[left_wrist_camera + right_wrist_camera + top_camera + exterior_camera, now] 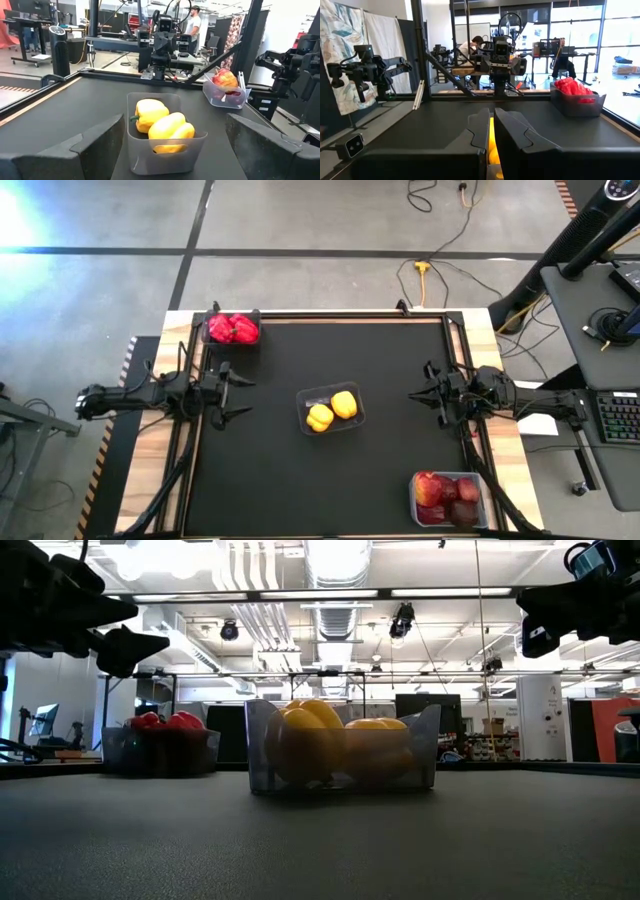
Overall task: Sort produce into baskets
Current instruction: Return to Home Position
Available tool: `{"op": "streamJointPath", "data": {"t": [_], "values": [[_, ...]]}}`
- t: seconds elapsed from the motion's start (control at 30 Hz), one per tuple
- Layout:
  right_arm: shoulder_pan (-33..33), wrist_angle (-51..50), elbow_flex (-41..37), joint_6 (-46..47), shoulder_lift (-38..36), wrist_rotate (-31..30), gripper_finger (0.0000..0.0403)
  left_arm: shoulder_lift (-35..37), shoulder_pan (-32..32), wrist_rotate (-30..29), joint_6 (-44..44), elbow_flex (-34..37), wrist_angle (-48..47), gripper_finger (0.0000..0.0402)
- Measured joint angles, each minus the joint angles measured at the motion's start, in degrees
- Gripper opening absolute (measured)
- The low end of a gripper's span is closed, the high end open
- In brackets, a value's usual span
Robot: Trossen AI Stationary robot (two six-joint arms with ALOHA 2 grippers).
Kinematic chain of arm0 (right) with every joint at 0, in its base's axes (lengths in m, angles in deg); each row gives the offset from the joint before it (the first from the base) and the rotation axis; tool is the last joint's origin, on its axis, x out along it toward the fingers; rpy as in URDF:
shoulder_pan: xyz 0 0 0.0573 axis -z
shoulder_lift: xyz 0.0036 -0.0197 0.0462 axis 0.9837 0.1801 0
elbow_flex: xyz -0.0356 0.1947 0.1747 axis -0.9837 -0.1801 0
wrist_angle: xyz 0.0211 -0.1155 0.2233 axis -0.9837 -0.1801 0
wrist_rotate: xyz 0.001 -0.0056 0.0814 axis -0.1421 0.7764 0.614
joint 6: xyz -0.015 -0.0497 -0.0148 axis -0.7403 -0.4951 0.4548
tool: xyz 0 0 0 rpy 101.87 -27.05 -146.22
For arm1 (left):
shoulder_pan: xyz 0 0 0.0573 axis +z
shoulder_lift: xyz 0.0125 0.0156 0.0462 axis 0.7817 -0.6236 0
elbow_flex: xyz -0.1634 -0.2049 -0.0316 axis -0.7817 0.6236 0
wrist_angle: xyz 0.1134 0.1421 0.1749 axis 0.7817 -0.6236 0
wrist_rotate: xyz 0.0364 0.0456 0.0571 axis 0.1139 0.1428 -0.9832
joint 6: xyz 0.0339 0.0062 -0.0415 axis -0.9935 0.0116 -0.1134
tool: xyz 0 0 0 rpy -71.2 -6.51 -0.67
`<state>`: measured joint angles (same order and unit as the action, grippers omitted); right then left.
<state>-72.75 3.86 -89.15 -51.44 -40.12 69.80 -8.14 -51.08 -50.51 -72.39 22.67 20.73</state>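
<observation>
Three baskets stand on the black table. A dark grey one (232,330) at the far left holds bright red peppers (572,86). A clear one (330,408) at the centre holds two yellow peppers (162,125). A clear one (448,498) at the near right holds dark red apples (225,80). My left gripper (243,395) is open and empty, above the table to the left of the centre basket and pointing at it. My right gripper (412,393) is shut and empty, above the table to the right of that basket and also pointing at it.
Bare black table lies between the baskets. Metal frame rails (455,350) run along the table's sides. In the low view both grippers (130,645) (545,615) hang well above the table top. People show in the room beyond the table.
</observation>
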Motion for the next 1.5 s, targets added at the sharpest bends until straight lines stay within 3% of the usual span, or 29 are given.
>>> {"op": "streamJointPath", "data": {"t": [0.57, 0.73, 1.03, 1.23, 1.5], "values": [[0.00, -0.01, -0.02, -0.07, 0.00, 0.00, 0.0018, 0.10, 0.02, -0.15, 0.04, -0.64, -0.52, 0.0327], [-4.37, -0.77, 0.01, -0.28, -1.22, -1.30, 0.0018, 0.05, 0.02, -0.15, 0.04, -0.70, -0.48, 0.0327], [-12.64, -1.25, 1.27, 6.25, -1.25, -27.50, 0.0018, -0.16, 0.02, -0.15, 0.04, -0.79, -0.42, 0.0327], [-12.99, -1.22, 1.33, 2.48, -1.25, -22.21, 0.0018, -0.31, 0.02, -0.13, 0.04, -0.79, -0.26, 0.0327], [-11.23, -1.23, 1.38, 2.51, -1.25, -22.02, 0.0018, -0.32, 0.02, -0.13, 0.04, -0.83, -0.26, 0.0327]]}}
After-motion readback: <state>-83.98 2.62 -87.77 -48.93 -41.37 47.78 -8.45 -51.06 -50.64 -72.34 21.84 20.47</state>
